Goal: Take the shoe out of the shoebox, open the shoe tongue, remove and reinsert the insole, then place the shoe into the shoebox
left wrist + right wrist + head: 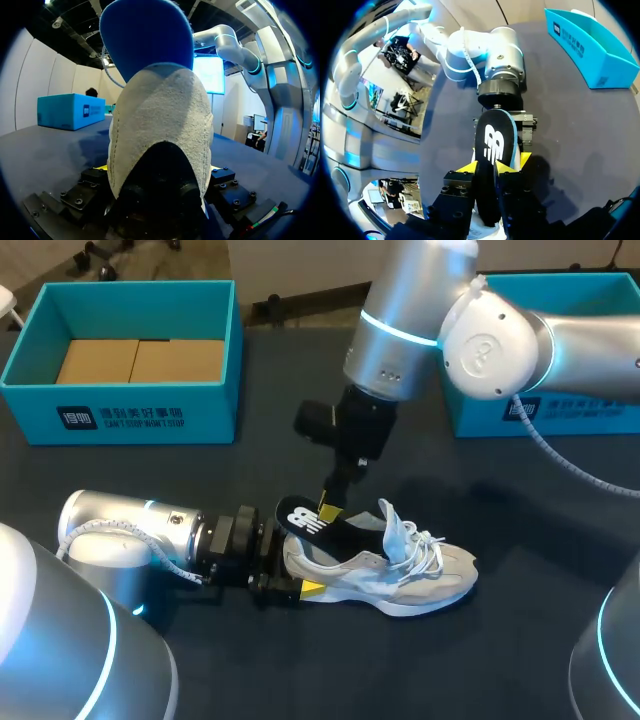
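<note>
Your shoe [400, 580] lies on its sole on the bench [520, 510], near the front edge and about midway along it. Its heel points toward the left edge and its toe toward the right.

Your left arm [130, 530] comes in low from the front-left corner, almost level with the bench top. The left jaws are clenched on the shoe's heel. In the left wrist view the pale heel [160, 125] fills the space between the two fingers, with a sliver of yellow at each side.

Your right arm [400, 330] reaches in from the far-right corner, past the middle, and comes down over the heel end of the shoe. The right jaws are grasping the insole [300, 518] — black on top with a white mark. It slants up and out of the shoe's opening toward the left edge. In the right wrist view the insole shows its black top, with the yellow fingertips [466, 167] over it. In the left wrist view its blue underside rises above the heel. You cannot tell how far its front end sits inside the shoe.

The tongue [393, 528] stands up from the opening, and the laces [432, 552] lie loose over the forefoot.

Two teal shoeboxes sit well apart from the shoe. The far-left shoebox [120, 415] is open, with cardboard [140, 360] lying in its bottom. The far-right shoebox [600, 420] is partly hidden behind the right arm.
</note>
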Robot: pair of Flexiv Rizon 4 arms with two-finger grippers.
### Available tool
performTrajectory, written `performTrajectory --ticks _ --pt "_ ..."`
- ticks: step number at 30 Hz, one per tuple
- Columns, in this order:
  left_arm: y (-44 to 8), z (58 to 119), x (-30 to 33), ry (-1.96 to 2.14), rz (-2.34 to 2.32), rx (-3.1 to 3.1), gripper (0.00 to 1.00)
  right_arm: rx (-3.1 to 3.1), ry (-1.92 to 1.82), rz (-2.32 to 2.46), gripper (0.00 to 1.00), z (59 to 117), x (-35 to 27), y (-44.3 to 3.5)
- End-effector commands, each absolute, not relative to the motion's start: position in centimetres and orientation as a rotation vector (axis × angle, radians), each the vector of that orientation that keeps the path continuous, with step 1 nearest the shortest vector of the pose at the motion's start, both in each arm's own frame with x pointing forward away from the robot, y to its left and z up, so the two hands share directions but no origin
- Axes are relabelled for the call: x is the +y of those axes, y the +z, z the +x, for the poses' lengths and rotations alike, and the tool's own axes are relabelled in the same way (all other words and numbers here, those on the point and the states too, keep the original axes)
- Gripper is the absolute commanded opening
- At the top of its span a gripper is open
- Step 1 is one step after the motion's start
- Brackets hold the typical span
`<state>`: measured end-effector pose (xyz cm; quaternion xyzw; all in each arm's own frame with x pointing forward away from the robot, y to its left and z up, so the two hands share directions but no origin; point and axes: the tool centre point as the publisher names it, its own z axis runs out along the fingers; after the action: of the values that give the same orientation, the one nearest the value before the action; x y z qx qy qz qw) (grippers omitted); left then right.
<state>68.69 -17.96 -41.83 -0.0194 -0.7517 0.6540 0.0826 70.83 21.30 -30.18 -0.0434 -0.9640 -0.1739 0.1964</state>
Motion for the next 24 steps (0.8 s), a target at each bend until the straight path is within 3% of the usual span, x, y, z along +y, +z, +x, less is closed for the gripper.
performTrajectory --ticks 1,12,14,17,24 --pt "-42.2 68.9 -18.0 1.954 -0.057 -2.245 0.00 -2.689 -0.493 -0.115 0.16 71.2 21.5 -31.0" --pt "-42.2 68.9 -18.0 1.954 -0.057 -2.245 0.00 -2.676 -0.524 -0.124 0.20 70.7 21.6 -32.2" --pt "-42.2 68.9 -18.0 1.954 -0.057 -2.245 0.00 -2.671 -0.535 -0.116 0.16 70.5 21.7 -32.4" --pt "-42.2 68.9 -18.0 1.954 -0.057 -2.245 0.00 -2.661 -0.543 -0.095 0.00 70.1 21.9 -32.7" --pt "-42.2 68.9 -18.0 1.954 -0.057 -2.245 0.00 -2.667 -0.539 -0.073 0.00 69.5 21.8 -31.7"
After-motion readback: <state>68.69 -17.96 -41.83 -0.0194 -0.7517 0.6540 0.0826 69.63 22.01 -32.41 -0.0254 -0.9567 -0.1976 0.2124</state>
